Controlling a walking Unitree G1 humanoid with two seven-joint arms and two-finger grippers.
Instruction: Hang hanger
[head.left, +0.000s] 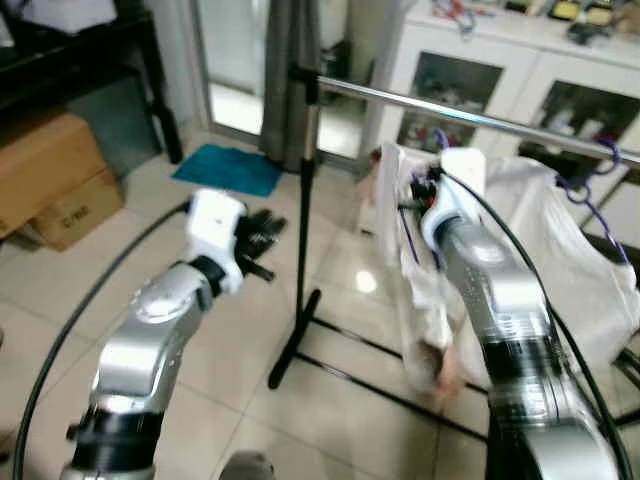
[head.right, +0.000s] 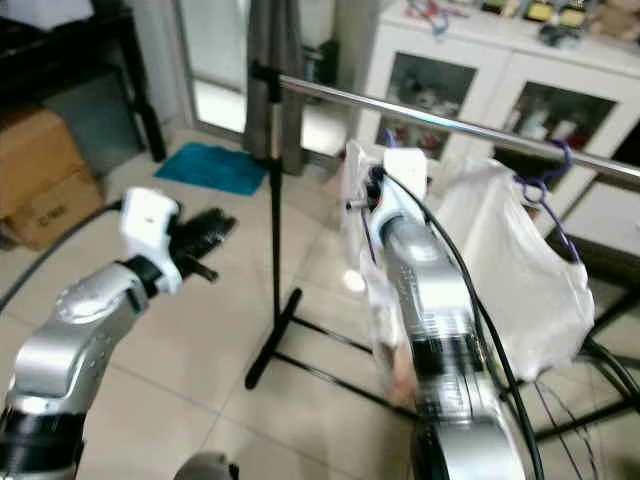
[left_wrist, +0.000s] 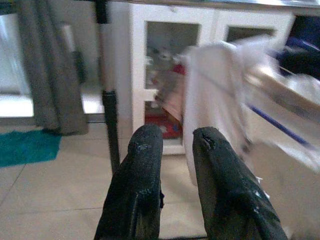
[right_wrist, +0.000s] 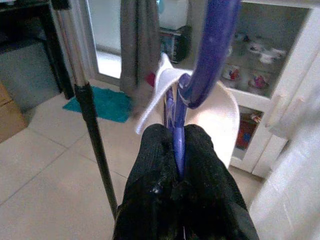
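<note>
rail: the silver bar of the clothes rack runs across at chest height – every place below is read from it.
hanger: purple, carrying a white garment; it sits just below and in front of the rail, hook not yet over it, so it looks ready to be lifted on.
right hand: fingers pinched tight on the hanger's neck, holding it upright under the rail.
left hand: fingers slightly apart, gripping nothing – held left of the rack's upright post, likely kept clear.
second hanger: already hooked on the rail, further right, with a white garment.
</note>
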